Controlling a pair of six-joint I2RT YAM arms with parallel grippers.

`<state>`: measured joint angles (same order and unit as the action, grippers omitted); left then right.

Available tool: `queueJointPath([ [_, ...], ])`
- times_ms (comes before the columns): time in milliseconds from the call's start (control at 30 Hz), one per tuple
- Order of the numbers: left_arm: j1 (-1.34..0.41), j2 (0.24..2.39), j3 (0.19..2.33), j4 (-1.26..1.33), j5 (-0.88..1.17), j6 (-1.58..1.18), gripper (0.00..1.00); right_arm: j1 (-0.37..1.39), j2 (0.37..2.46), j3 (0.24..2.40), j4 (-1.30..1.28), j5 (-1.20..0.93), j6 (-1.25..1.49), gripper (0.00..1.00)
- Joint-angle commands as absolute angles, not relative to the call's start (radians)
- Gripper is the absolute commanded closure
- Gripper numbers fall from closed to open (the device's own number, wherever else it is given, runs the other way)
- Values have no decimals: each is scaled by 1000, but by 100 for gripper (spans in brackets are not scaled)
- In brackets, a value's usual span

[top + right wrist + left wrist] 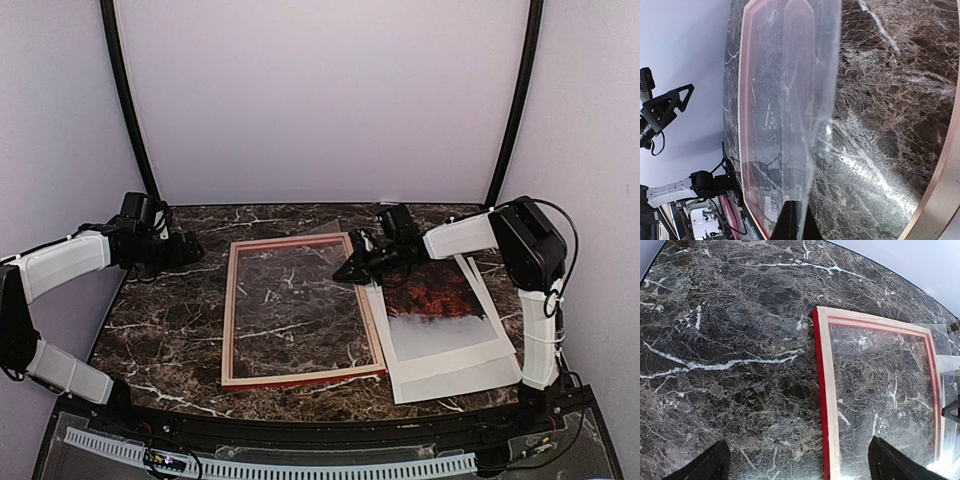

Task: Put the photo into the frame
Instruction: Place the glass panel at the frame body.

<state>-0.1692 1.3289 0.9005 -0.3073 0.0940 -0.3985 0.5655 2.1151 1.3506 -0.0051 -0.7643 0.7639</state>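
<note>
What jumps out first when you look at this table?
A red-edged frame lies flat mid-table on dark marble. The right gripper holds up a clear pane by its right edge. The photo, red foliage fading to mist, lies on white sheets to the right.

left arm (pixel 62 262): white shells, black joints | right arm (pixel 455 238): same, black cable | fingers (pixel 707 466): black, wedge-shaped
</note>
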Motion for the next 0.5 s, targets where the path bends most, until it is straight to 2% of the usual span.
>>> queueJointPath([
  [0, -178, 1327, 909, -302, 103, -385, 1, 553, 2083, 1347, 5, -744, 750, 100],
  [467, -183, 1330, 906, -298, 108, -386, 1, 552, 2079, 1334, 4, -735, 746, 100],
])
